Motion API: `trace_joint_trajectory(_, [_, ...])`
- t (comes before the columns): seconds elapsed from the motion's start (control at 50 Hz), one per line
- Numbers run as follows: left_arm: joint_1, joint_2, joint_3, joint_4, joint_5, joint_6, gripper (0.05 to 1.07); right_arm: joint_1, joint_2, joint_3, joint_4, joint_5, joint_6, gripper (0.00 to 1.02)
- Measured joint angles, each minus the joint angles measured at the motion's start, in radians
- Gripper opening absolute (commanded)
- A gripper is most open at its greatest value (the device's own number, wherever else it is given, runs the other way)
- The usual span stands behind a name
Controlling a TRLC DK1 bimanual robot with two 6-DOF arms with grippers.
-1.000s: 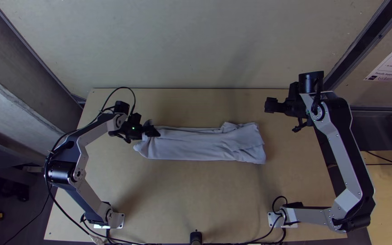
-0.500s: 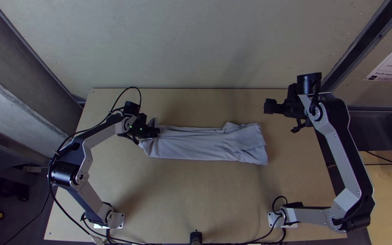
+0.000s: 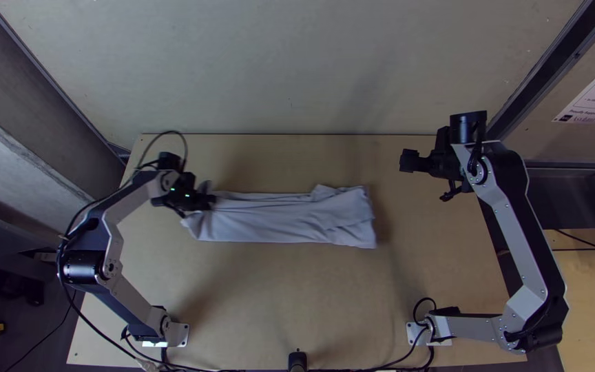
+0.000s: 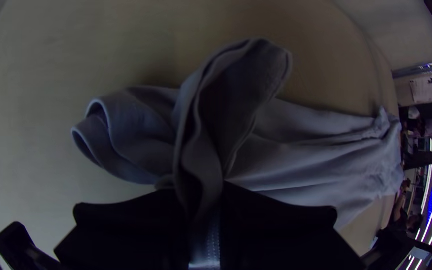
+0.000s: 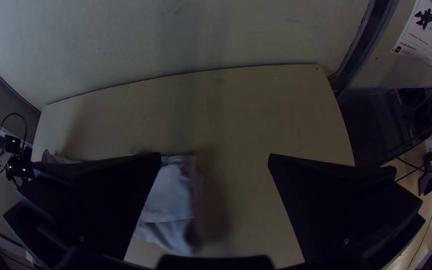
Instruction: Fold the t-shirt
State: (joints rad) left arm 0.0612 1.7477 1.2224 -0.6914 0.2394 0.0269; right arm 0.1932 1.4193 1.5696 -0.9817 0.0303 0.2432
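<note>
Left of centre in the frame, dragged the strip-folded t-shirt (image 3: pixel 284 220) farther left across the tabletop (image 3: pixel 284 296), pinching one end with the left tool (image 3: pixel 208 202); likely repositioning, adding no fold. Upper right, right tool (image 3: pixel 406 160) spread.

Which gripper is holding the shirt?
The left gripper, shut on one end of the shirt, which bunches there; the right gripper is open, away from it.

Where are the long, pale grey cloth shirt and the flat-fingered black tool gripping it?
Long, pale grey cloth shirt (image 3: pixel 284 222), top view: middle of its narrow strip.
Left flat-fingered black tool (image 4: pixel 202 195), left wrist view: between its two fingertips.
</note>
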Motion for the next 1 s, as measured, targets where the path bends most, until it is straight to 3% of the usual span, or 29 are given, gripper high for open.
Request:
trace_joint_trajectory(0.26, [0.265, 0.0, 0.085, -0.079, -0.128, 0.249, 0.08, 0.005, 0.0, -0.013, 0.027, 0.0, 0.009, 0.98])
trace_joint_trajectory(0.48, [0.391, -0.01, 0.166, -0.081, -0.224, 0.459, 0.08, 0.023, 0.001, -0.029, 0.054, 0.0, 0.02, 0.98])
trace_joint_trajectory(0.76, [0.378, -0.102, 0.226, -0.086, -0.361, 0.641, 0.08, 0.029, 0.008, -0.032, 0.058, 0.0, 0.023, 0.98])
trace_joint_trajectory(1.0, [0.245, -0.183, 0.303, -0.237, -0.428, 0.682, 0.08, 0.029, 0.008, -0.032, 0.058, 0.0, 0.037, 0.98])
